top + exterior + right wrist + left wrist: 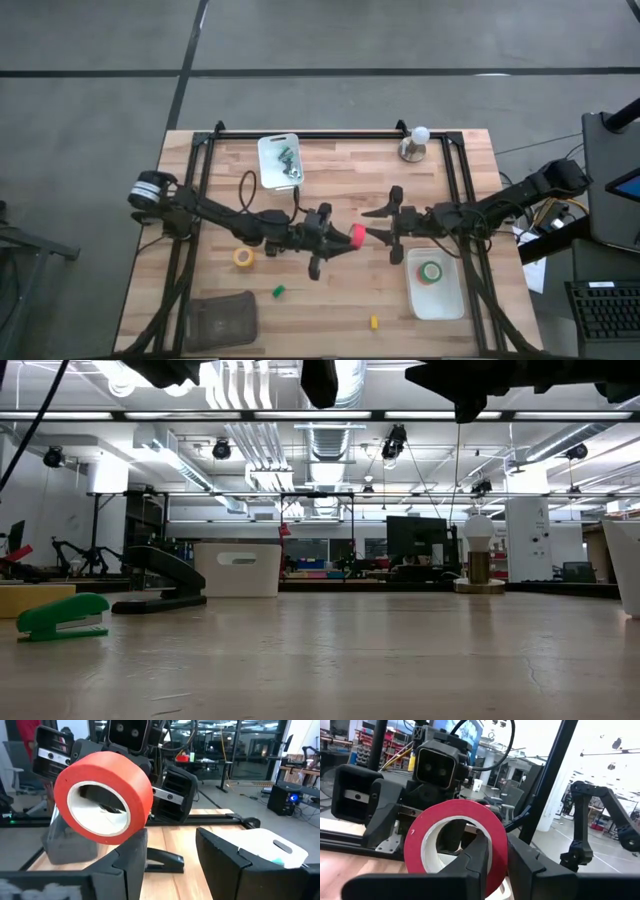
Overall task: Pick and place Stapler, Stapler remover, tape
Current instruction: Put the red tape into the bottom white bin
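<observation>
My left gripper [338, 240] is above the table's middle, shut on a red tape roll [356, 236] with a pale core [432, 847]. My right gripper [374, 226] is open and faces it from the right, its fingers [131, 862] just below and beside the roll [102, 795]; I cannot tell whether they touch it. The black stapler [160, 582] lies on the table under the left arm [165, 861]. A yellow roll [243, 257] lies flat left of centre. A green roll sits in the white tray [432, 271]. My left gripper pinches the red roll's wall [496, 870] on the side nearest the table's front edge, one finger [476, 857] inside the centre hole and the other outside. The fingers come level from the table's left. The roll is lifted clear, standing on edge with its hole facing along the table.
A small green stapler-like tool [279, 291] and a little yellow piece [374, 322] lie near the front edge. A dark mesh thing [222, 318] sits at the near left corner, a white tray with small items [268, 150] and a bulb on a stand [413, 145] at the far edge.
</observation>
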You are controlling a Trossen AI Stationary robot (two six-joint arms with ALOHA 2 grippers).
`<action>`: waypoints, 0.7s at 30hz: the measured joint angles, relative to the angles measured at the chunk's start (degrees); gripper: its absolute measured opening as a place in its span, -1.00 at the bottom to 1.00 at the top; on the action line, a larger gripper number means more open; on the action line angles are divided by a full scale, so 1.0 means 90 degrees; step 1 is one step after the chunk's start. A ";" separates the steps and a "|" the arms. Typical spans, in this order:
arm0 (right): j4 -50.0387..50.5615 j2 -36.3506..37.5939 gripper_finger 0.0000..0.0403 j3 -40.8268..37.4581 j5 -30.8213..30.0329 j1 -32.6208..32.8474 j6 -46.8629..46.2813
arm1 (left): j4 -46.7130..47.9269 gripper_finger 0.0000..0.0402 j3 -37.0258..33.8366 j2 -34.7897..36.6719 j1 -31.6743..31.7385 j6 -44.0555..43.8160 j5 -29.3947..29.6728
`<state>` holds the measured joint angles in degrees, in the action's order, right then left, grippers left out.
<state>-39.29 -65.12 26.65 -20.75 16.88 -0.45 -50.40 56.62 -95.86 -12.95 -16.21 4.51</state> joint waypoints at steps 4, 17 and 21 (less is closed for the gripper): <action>-0.0015 -0.0022 -0.16 0.0019 0.0009 0.0001 -0.0004 | -0.0023 -0.72 0.0000 -0.0031 -0.0002 0.0018 0.0054; 0.0234 -0.0027 -0.23 0.0027 0.0070 -0.0002 0.0020 | 0.0212 -0.71 -0.0013 0.0203 0.0010 0.0302 0.0199; 0.0089 -0.0027 -0.22 0.0027 0.0088 0.0003 -0.0007 | 0.0246 -0.72 -0.0015 0.0204 0.0010 0.0291 0.0213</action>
<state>-38.50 -65.36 26.89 -19.96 16.91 -0.51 -48.19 56.49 -94.02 -12.86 -13.60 6.43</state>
